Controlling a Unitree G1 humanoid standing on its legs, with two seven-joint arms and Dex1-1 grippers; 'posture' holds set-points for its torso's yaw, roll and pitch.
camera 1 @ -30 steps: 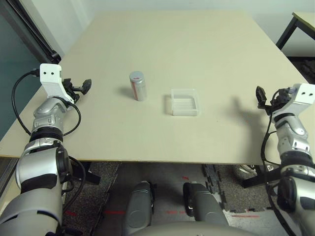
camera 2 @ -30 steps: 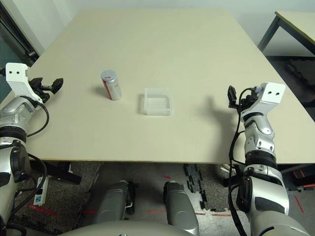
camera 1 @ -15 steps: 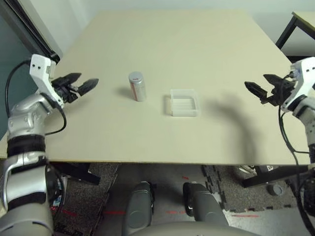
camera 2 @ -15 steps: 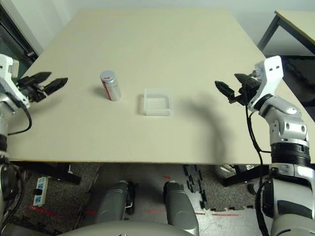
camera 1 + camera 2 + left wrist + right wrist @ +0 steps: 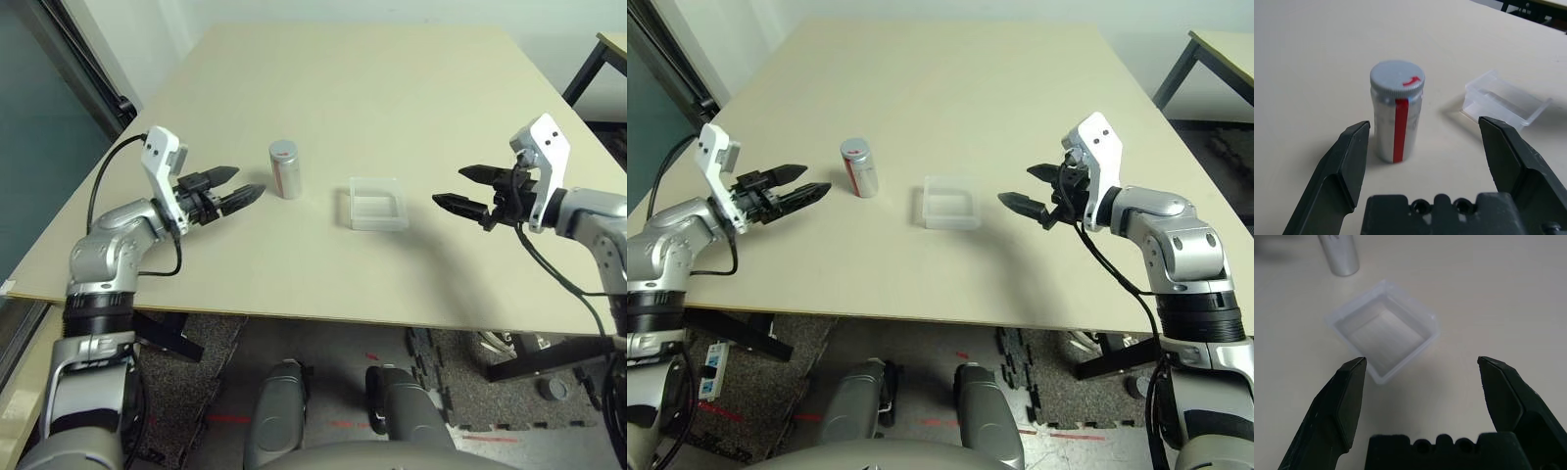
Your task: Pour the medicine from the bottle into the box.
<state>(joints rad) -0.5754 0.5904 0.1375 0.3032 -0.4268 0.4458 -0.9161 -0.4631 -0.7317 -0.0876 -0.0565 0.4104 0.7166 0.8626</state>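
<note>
Head view: bottle (image 5: 284, 167) upright on table (image 5: 392, 88), box (image 5: 378, 204) just right of it; left gripper (image 5: 238, 184) and right gripper (image 5: 460, 188) flank them, fingers spread, holding nothing. Left wrist view: capped bottle, red stripe. Right wrist view: box empty.

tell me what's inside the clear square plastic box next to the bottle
The shallow clear plastic box shows only its own bare, colourless floor; no pellets lie in it. The small silvery-grey bottle with the red stripe stands upright beside it, grey cap on, so its contents are hidden.
</note>
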